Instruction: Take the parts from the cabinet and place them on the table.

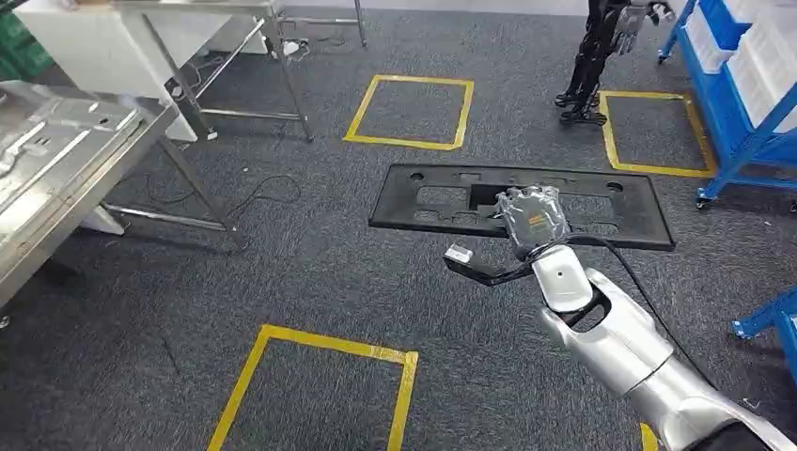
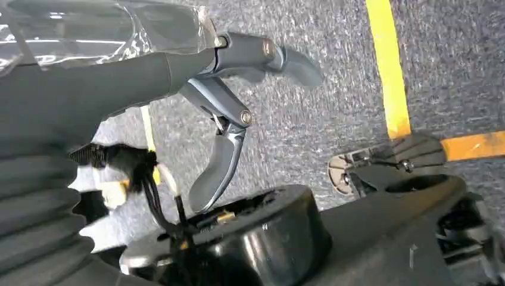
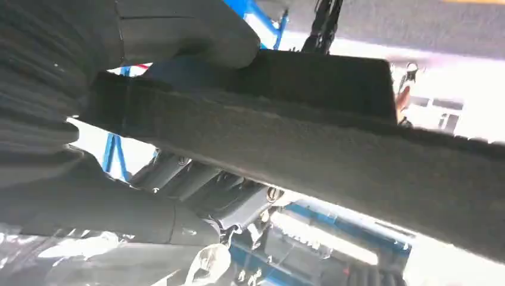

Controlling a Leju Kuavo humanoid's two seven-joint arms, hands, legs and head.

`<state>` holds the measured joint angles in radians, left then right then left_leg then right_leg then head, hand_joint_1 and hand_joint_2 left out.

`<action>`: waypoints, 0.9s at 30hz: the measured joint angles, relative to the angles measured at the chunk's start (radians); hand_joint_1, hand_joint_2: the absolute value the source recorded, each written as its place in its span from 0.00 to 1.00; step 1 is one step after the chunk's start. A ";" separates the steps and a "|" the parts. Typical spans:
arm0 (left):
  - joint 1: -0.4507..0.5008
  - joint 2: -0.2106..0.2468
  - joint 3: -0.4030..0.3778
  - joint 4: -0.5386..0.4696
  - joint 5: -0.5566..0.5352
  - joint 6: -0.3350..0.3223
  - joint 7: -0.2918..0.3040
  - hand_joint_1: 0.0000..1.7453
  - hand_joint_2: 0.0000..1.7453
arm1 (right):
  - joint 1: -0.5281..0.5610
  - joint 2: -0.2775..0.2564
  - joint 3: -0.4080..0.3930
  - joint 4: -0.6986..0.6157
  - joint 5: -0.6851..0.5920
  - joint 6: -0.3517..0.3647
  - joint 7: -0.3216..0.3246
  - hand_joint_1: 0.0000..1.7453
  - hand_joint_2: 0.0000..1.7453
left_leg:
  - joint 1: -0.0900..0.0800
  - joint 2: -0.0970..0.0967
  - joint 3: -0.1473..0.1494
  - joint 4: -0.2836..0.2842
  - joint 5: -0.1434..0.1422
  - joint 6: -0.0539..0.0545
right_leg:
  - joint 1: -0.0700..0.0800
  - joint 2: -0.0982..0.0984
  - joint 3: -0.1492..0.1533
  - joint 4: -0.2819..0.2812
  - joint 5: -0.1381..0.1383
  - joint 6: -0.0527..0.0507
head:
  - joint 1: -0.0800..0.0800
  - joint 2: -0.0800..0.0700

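In the head view my right hand (image 1: 532, 219) grips a long flat black plastic panel (image 1: 442, 199) with cut-outs, held level above the carpet. The grip is near the panel's middle, at its near edge. Up close in the right wrist view, the panel's dark edge (image 3: 309, 143) crosses the picture with the thumb (image 3: 184, 33) pressed over it. My left hand (image 2: 229, 116) hangs over the grey carpet, its fingers apart and holding nothing. The metal table (image 1: 56, 155) stands at the far left, well apart from the panel.
Blue shelving (image 1: 742, 80) with white bins lines the right side, with another blue frame (image 1: 766, 324) lower down. A second robot's legs (image 1: 587, 70) stand at the back. Yellow tape squares (image 1: 411, 111) mark the carpet. A white table (image 1: 141, 38) stands behind the metal one.
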<state>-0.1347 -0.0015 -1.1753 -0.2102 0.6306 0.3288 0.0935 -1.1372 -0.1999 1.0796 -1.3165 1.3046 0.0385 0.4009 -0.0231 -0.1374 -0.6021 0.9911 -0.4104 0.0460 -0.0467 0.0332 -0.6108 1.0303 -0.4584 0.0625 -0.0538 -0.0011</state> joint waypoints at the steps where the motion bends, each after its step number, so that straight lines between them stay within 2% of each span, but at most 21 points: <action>1: 0.003 0.004 0.000 0.000 0.001 0.000 0.000 0.00 1.00 | -0.003 -0.001 0.000 0.000 0.000 0.000 0.000 1.00 1.00 | 0.001 0.007 -0.006 0.006 -0.007 -0.005 | -0.001 -0.012 -0.003 0.004 -0.001 -0.003 | 0.000 0.000; 2: 0.004 -0.002 0.000 -0.001 0.000 0.000 -0.001 0.00 1.00 | -0.003 0.000 0.000 0.000 0.000 0.000 0.001 1.00 1.00 | -0.002 0.055 -0.020 0.032 -0.021 -0.010 | -0.001 -0.013 -0.001 0.002 -0.002 -0.011 | -0.002 0.000; 3: 0.000 -0.002 0.000 -0.001 0.001 0.002 -0.002 0.00 1.00 | -0.004 0.001 0.000 -0.001 0.000 0.000 0.001 1.00 1.00 | 0.002 0.103 -0.055 0.108 -0.055 -0.019 | 0.004 -0.026 0.002 0.002 -0.003 -0.019 | 0.000 0.000; 5: -0.009 -0.004 0.000 -0.001 0.001 0.001 -0.002 0.00 1.00 | -0.007 0.001 0.000 -0.001 0.000 0.001 0.001 1.00 1.00 | 0.010 0.129 -0.146 0.281 -0.118 -0.021 | 0.012 -0.049 0.007 0.002 -0.009 -0.026 | -0.001 0.000; 7: -0.014 -0.007 0.001 -0.003 0.002 0.001 -0.003 0.00 1.00 | -0.006 0.000 0.000 -0.001 0.000 0.003 0.001 1.00 1.00 | 0.008 0.129 -0.199 0.363 -0.132 -0.012 | 0.018 -0.073 0.013 0.002 -0.016 -0.030 | -0.001 0.000; 9: -0.015 -0.007 0.001 -0.003 0.002 0.000 -0.003 0.00 1.00 | -0.006 0.001 0.000 -0.001 0.000 0.004 0.001 1.00 1.00 | -0.005 0.130 -0.160 0.274 -0.076 -0.002 | 0.022 -0.092 0.021 0.002 -0.023 -0.029 | -0.001 0.000; 10: -0.014 -0.007 0.001 -0.003 0.002 0.000 -0.003 0.00 1.00 | -0.006 0.001 0.000 -0.002 0.000 0.004 0.001 1.00 1.00 | -0.015 0.134 -0.116 0.185 -0.030 0.006 | 0.022 -0.103 0.028 0.001 -0.027 -0.030 | -0.001 0.000; 11: -0.011 -0.007 0.001 -0.003 0.001 0.000 -0.003 0.00 1.00 | -0.008 0.001 0.000 -0.001 0.000 0.006 0.001 1.00 1.00 | -0.039 0.184 -0.044 0.041 0.035 0.030 | 0.021 -0.117 0.039 -0.007 -0.031 -0.032 | -0.001 0.000; 12: -0.013 -0.004 0.001 -0.003 0.001 0.002 -0.003 0.00 1.00 | -0.007 -0.002 0.000 -0.001 0.000 0.008 0.001 1.00 1.00 | -0.057 0.235 -0.022 -0.009 0.032 0.040 | 0.021 -0.125 0.047 -0.013 -0.032 -0.031 | -0.001 0.000; 14: -0.019 0.000 0.002 -0.003 0.001 0.002 -0.005 0.00 1.00 | -0.006 -0.005 0.000 -0.001 0.000 0.010 0.002 1.00 1.00 | -0.065 0.225 -0.015 -0.030 0.029 0.040 | 0.022 -0.146 0.048 -0.022 -0.032 -0.027 | -0.001 0.000; 16: -0.015 0.001 0.002 -0.003 0.001 0.002 -0.006 0.00 1.00 | -0.004 -0.004 0.000 -0.002 0.000 0.012 0.000 1.00 1.00 | -0.070 0.200 -0.016 -0.038 0.030 0.046 | 0.020 -0.172 0.055 -0.030 -0.035 -0.023 | -0.001 0.000; 17: -0.013 0.002 0.002 -0.003 0.001 0.003 -0.006 0.00 1.00 | -0.006 -0.001 0.000 -0.002 0.000 0.012 0.001 1.00 1.00 | -0.064 0.185 0.018 -0.072 0.047 0.050 | 0.030 -0.169 0.060 -0.032 -0.044 -0.020 | -0.001 0.000; 18: -0.011 0.000 0.002 -0.003 0.000 0.003 -0.008 0.00 1.00 | -0.005 -0.004 -0.002 -0.003 0.000 0.013 0.001 1.00 1.00 | -0.054 0.165 0.031 -0.090 0.054 0.047 | 0.024 -0.099 0.056 -0.005 -0.051 -0.020 | 0.000 -0.001; 19: -0.015 0.001 0.002 -0.003 0.000 0.003 -0.010 0.00 1.00 | -0.006 -0.003 -0.002 -0.006 0.001 0.013 0.001 1.00 1.00 | -0.049 0.160 0.035 -0.090 0.055 0.056 | 0.024 -0.054 0.034 0.042 -0.072 -0.020 | 0.000 0.000; 20: -0.020 0.000 0.002 -0.003 0.000 0.003 -0.010 0.00 1.00 | -0.007 -0.007 -0.002 -0.006 0.000 0.015 0.001 1.00 1.00 | -0.045 0.145 0.042 -0.089 0.054 0.059 | 0.028 -0.031 -0.007 0.124 -0.106 -0.019 | 0.000 0.000; 21: -0.022 -0.005 0.002 -0.003 0.000 0.003 -0.011 0.00 1.00 | -0.004 -0.011 -0.002 -0.006 0.000 0.015 0.001 1.00 1.00 | -0.043 0.127 0.047 -0.089 0.052 0.061 | 0.028 -0.027 -0.050 0.200 -0.134 -0.015 | 0.000 0.000; 22: -0.021 -0.009 0.002 -0.003 0.000 0.003 -0.012 0.00 1.00 | -0.001 -0.013 -0.002 -0.006 0.000 0.016 0.001 1.00 1.00 | -0.040 0.110 0.049 -0.088 0.049 0.061 | 0.027 -0.027 -0.093 0.264 -0.149 -0.011 | 0.000 0.000; 23: -0.019 -0.011 0.002 -0.003 0.000 0.004 -0.011 0.00 1.00 | 0.001 -0.014 -0.002 -0.006 0.000 0.018 0.001 1.00 1.00 | -0.037 0.099 0.051 -0.087 0.048 0.060 | 0.025 -0.027 -0.113 0.284 -0.145 -0.008 | 0.000 0.000; 24: -0.016 -0.014 0.002 -0.004 -0.001 0.005 -0.011 0.00 1.00 | 0.002 -0.014 -0.001 -0.006 0.000 0.018 0.001 1.00 1.00 | -0.031 0.085 0.052 -0.085 0.045 0.057 | 0.021 -0.027 -0.120 0.273 -0.124 -0.003 | 0.000 0.000; 25: -0.013 -0.016 0.002 -0.004 -0.001 0.010 -0.011 0.00 1.00 | 0.002 -0.014 -0.001 -0.006 0.000 0.018 0.002 1.00 1.00 | -0.020 0.060 0.051 -0.071 0.036 0.045 | 0.009 -0.027 -0.092 0.183 -0.055 0.013 | 0.000 0.000; 27: -0.013 -0.017 0.002 -0.005 -0.002 0.011 -0.011 0.00 1.00 | 0.001 -0.016 -0.001 -0.006 -0.001 0.018 0.002 1.00 1.00 | -0.005 0.037 0.048 -0.040 0.015 0.028 | -0.011 -0.017 -0.018 0.032 0.031 0.035 | 0.000 0.000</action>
<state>-0.1478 -0.0187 -1.1730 -0.2148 0.6291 0.3395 0.0820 -1.1361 -0.2163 1.0784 -1.3226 1.3035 0.0565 0.4032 -0.0281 -0.1001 -0.5538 0.9516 -0.3956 0.0736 -0.0577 0.0160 -0.6292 1.0623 -0.4274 0.0973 -0.0538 -0.0011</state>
